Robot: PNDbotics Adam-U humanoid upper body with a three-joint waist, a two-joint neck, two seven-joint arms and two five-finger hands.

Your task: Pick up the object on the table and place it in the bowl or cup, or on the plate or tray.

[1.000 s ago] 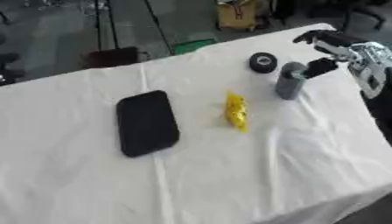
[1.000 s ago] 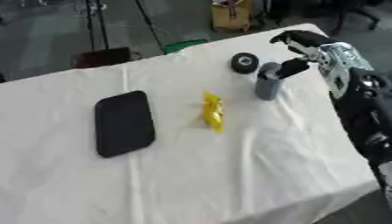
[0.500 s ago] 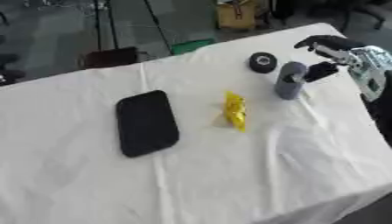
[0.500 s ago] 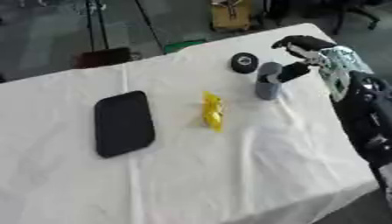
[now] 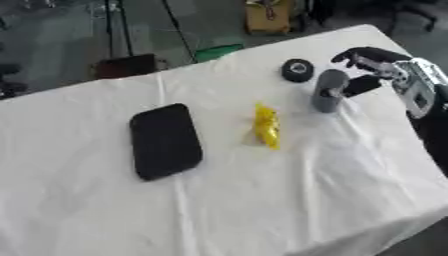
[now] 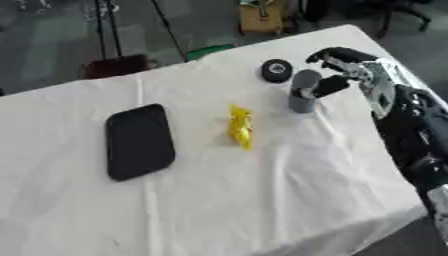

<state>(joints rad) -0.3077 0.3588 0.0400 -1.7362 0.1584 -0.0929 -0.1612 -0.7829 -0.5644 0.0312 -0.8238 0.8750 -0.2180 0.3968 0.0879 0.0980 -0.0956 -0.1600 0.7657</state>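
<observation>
Where white cloth (image 5: 262, 200) drapes the table, a dark floor (image 5: 52, 45) lies beyond — dim.

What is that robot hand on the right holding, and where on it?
The right robot hand is at the upright grey cylindrical cup, thumb against its upper side, fingers arched above. Whether it actually grips the cup cannot be told.
</observation>
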